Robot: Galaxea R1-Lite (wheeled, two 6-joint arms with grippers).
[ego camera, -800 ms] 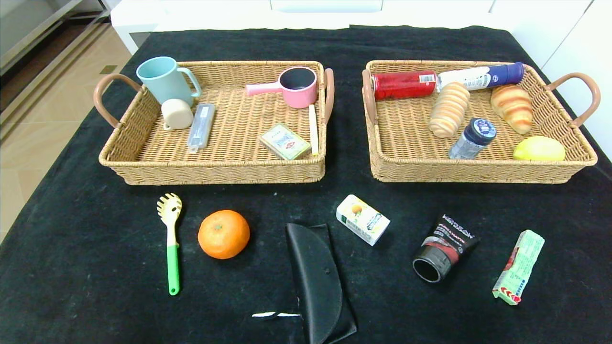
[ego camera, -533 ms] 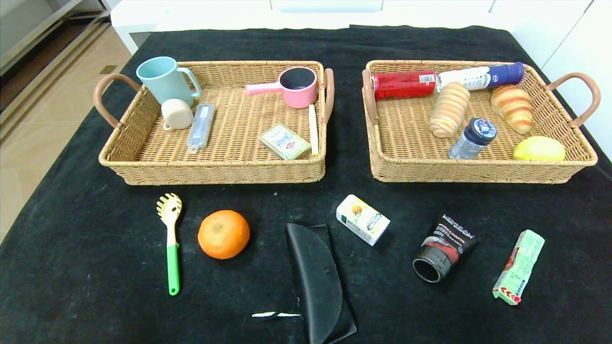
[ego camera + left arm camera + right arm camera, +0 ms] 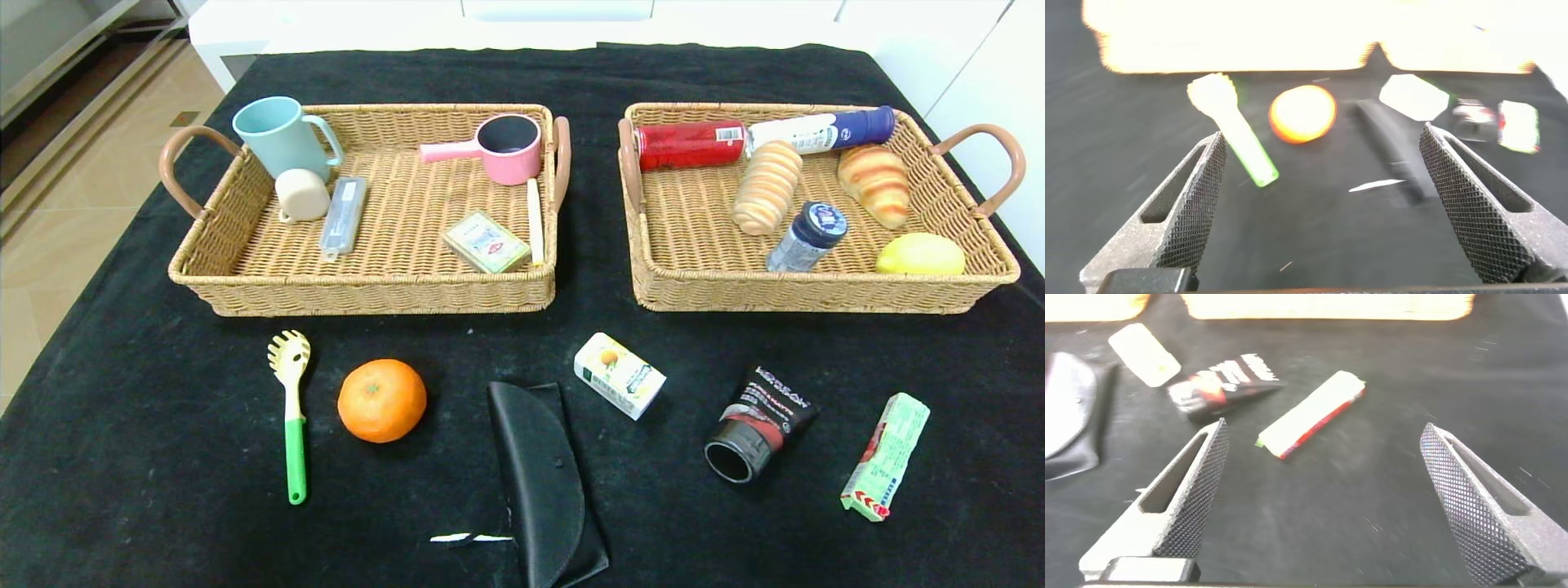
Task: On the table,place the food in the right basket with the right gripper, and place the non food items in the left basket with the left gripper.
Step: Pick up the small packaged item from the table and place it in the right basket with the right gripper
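Three cameras: one high overview, two low wrist views

The head view looks forward and down from above the near edge of the tabletop (image 3: 163, 457), taking in both baskets and the row of loose items; the left wrist view sits low, looking out between the spread jaws of the left claw (image 3: 1323, 204) toward the orange fruit (image 3: 1302, 113); the right wrist view looks past the right claw (image 3: 1323, 498) at the green-white packet (image 3: 1310, 414); both wrist views share the black case (image 3: 1388, 151).

Bright head view; blurred, overexposed wrist views
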